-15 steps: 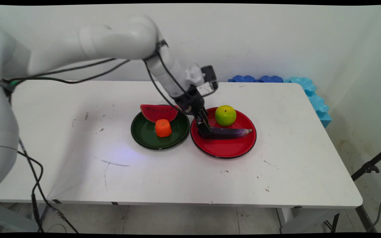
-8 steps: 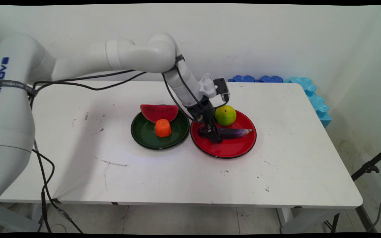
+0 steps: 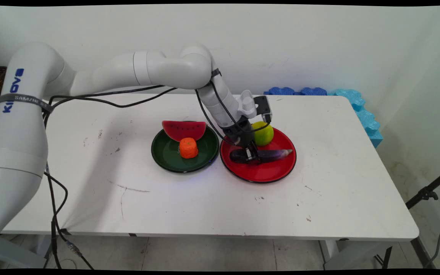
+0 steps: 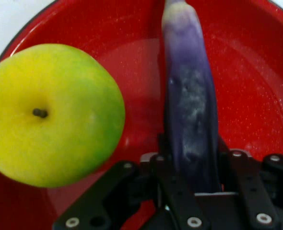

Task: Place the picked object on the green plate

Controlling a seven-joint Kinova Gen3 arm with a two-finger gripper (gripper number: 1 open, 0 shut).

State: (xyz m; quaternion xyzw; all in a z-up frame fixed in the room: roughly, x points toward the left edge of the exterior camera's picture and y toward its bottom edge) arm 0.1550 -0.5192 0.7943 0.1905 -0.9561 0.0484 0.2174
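I have the tool [image 3: 251,156] down on the red plate [image 3: 277,173], closed around the purple eggplant [image 4: 189,110] near its thick end, fingers hugging both flanks. The eggplant lies flat across the plate's middle, tip toward 3 o'clock. The green apple [image 4: 50,115] sits just beside it at 12 o'clock, so I would keep the wrist steady and clear of it. At 9 o'clock on the bench [image 3: 204,206], a green plate [image 3: 166,158] carries a watermelon slice [image 3: 183,130] and an orange piece [image 3: 188,148].

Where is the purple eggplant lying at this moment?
In the main view the eggplant lies on the red plate, right of the green plate, just in front of the green apple, with the gripper straddling it.
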